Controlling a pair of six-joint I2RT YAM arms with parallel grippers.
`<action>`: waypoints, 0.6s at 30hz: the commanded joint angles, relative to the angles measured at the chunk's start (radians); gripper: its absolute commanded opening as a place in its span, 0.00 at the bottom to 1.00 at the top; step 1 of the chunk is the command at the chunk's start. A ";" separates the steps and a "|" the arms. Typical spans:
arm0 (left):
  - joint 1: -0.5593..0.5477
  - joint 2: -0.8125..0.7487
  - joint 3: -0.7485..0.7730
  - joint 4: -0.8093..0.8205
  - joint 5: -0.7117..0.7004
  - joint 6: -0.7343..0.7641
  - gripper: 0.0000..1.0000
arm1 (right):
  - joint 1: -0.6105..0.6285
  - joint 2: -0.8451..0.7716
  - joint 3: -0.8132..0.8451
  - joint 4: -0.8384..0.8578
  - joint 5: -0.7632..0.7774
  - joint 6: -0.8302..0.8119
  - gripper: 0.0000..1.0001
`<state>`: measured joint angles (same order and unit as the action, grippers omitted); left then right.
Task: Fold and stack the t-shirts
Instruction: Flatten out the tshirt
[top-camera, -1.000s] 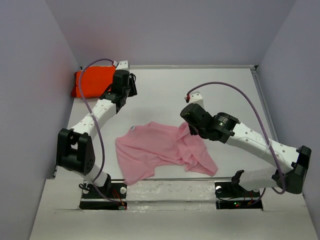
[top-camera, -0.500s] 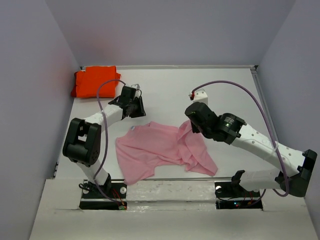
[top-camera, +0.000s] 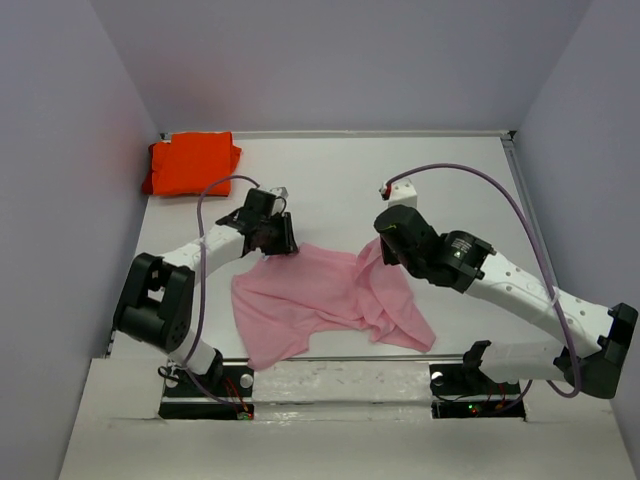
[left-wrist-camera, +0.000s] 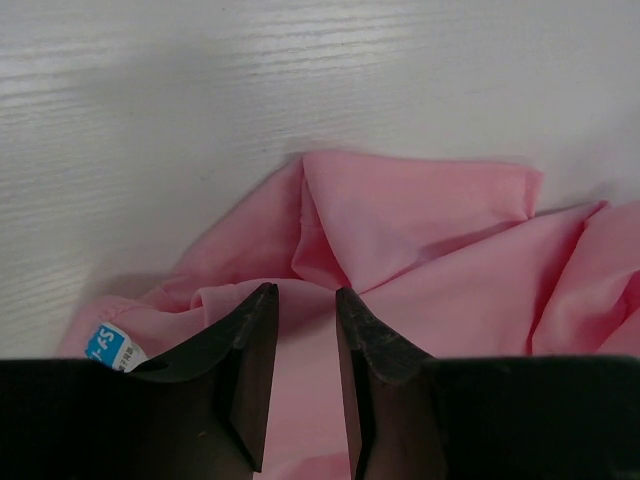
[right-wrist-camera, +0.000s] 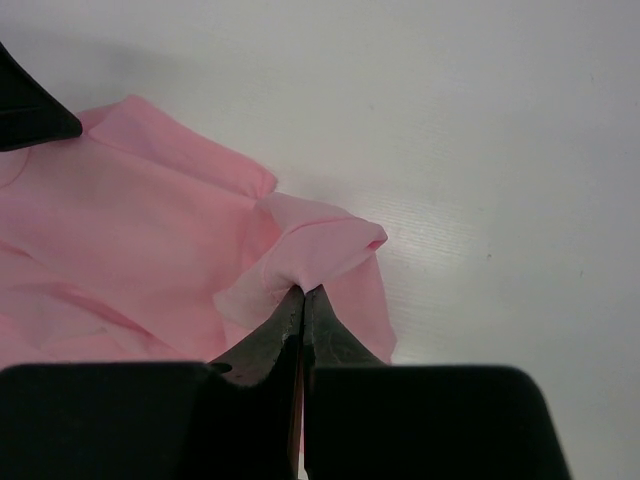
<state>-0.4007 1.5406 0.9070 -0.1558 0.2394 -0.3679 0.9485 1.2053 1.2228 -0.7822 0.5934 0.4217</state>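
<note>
At centre, crumpled pink t-shirt (top-camera: 310, 300)

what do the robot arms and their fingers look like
The left arm and right arm are built alike: white tubular links joined by chunky black joint housings, on black bases. A thin purple cable loops along each. The fingers are matte black wedges that taper to blunt tips.

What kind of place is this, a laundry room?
Probably a robotics lab test cell: a white table boxed by plain panels, left arm and right arm bolted at its edge, just a pink t-shirt and orange t-shirt.
</note>
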 joint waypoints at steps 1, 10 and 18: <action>-0.026 0.024 0.001 0.024 0.063 0.015 0.40 | -0.014 -0.013 -0.016 0.066 0.002 -0.006 0.00; -0.059 0.108 0.066 0.058 0.083 0.015 0.40 | -0.024 -0.018 -0.059 0.074 -0.007 0.005 0.00; -0.066 0.156 0.134 0.055 0.075 0.024 0.40 | -0.033 -0.024 -0.085 0.081 -0.026 0.003 0.00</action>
<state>-0.4591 1.6863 0.9783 -0.1143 0.2947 -0.3607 0.9241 1.2041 1.1503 -0.7464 0.5709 0.4221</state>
